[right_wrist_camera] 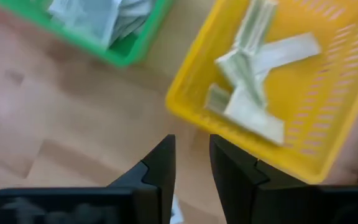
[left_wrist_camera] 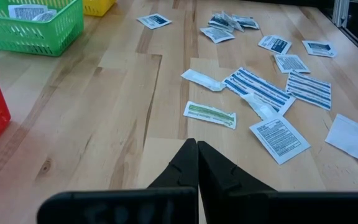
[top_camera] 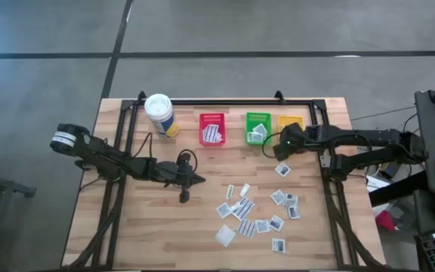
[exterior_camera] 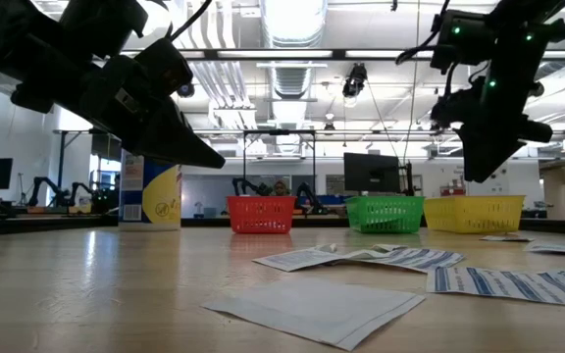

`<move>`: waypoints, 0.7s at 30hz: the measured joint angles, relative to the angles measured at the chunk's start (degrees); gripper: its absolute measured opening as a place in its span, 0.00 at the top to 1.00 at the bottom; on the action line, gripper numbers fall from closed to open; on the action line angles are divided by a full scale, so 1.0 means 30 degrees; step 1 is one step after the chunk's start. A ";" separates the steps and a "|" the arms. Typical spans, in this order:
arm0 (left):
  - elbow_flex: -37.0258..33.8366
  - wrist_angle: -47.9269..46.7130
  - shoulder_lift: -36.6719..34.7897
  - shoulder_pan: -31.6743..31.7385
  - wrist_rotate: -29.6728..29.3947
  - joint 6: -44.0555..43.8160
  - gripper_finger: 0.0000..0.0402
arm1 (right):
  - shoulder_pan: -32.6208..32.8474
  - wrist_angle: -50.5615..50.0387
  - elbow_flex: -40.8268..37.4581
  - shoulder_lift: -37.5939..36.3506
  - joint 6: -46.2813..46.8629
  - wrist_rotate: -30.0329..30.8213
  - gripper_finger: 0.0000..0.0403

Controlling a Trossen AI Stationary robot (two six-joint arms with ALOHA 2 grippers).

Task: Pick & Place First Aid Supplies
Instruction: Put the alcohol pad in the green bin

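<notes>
Left arm first: we note the left gripper (top_camera: 189, 181) parked low over bare bench (top_camera: 165, 227), jaws pressed together on nothing, a short way from the scatter of packets (top_camera: 251, 211).

Middle of the bench: the red bin (top_camera: 212, 128) and green bin (top_camera: 258, 127) each hold a few packets; most of the first aid supplies lie loose on the wood nearer the front edge, some overlapping.

Right side: the right gripper (right_wrist_camera: 191, 165) hangs by the near rim of the yellow bin (right_wrist_camera: 303, 155), jaws parted by a narrow gap with nothing between them. Folded packets lie inside that bin.

We judge the step to be the end of a drop-off. To do it well, we would lift straight clear of the bin rim before swinging back, so the basket is not nudged, then come down on a packet lying alone rather than one in the overlapping cluster.
</notes>
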 joint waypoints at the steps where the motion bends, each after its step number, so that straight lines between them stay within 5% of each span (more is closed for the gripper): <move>1: 0.0000 0.0000 0.0000 0.0000 0.0000 -0.0008 1.00 | 0.0243 0.0002 -0.0007 0.0000 0.0008 -0.0150 0.77; 21: 0.0001 0.0000 0.0000 0.0000 0.0000 -0.0078 1.00 | 0.9745 0.0015 -0.0029 0.0001 0.4816 -0.0816 0.84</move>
